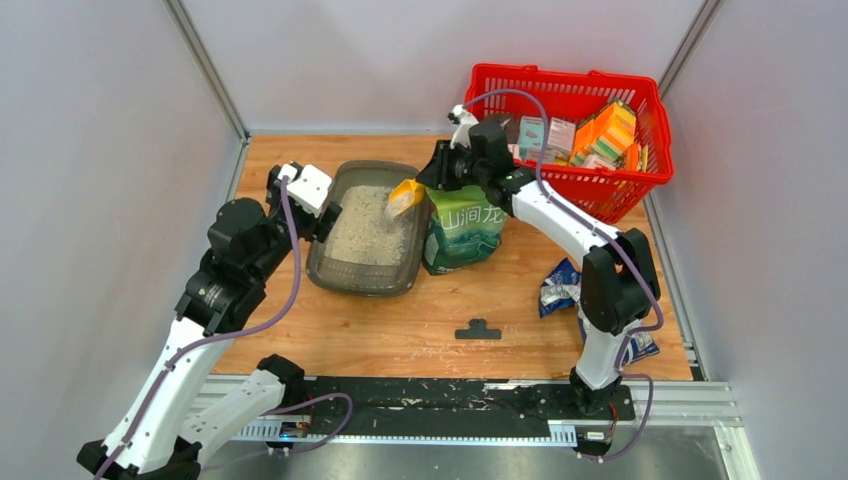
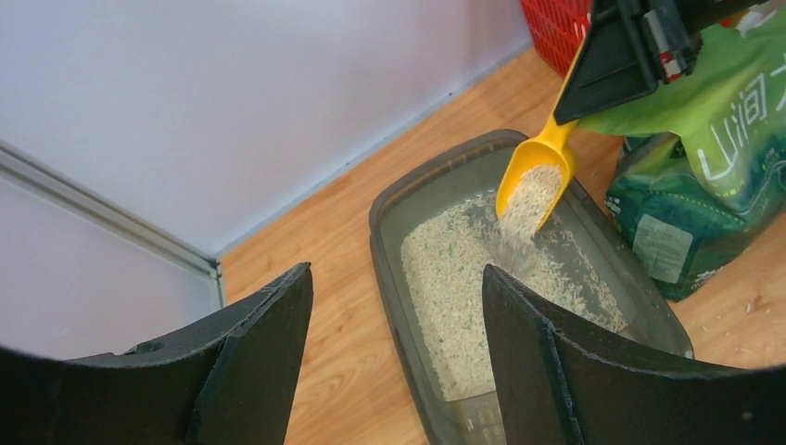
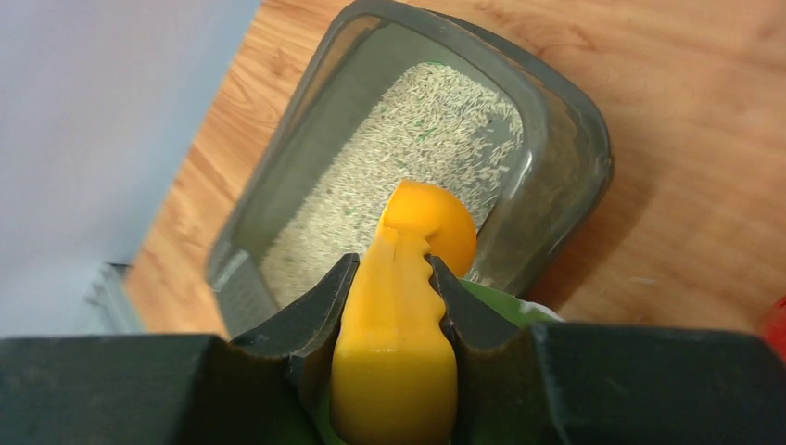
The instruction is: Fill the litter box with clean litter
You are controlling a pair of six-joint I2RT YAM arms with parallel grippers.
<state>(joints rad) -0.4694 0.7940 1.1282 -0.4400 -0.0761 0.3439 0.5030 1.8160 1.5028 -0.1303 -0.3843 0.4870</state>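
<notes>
The litter box sits on the wooden tabletop, a dark grey tray with a pale bed of clean litter spread over most of its floor. Over the box's right rim the right claw is clamped narrow on the ridged handle of a yellow scoop. The scoop tilts bowl-down into the box, and granules are spilling off its lip onto the heap below. At the box's left rim hangs the left claw, its two dark fingers spread wide with nothing between them; whether a finger touches the rim I cannot tell. Just beside the box's right side stands a green bag with white lettering. Behind the box and off to its right is a red basket full of small cartons. In front of the box, on bare wood, lies a small black T-shaped piece, and further right of the box some crumpled blue and silver wrappers.
</notes>
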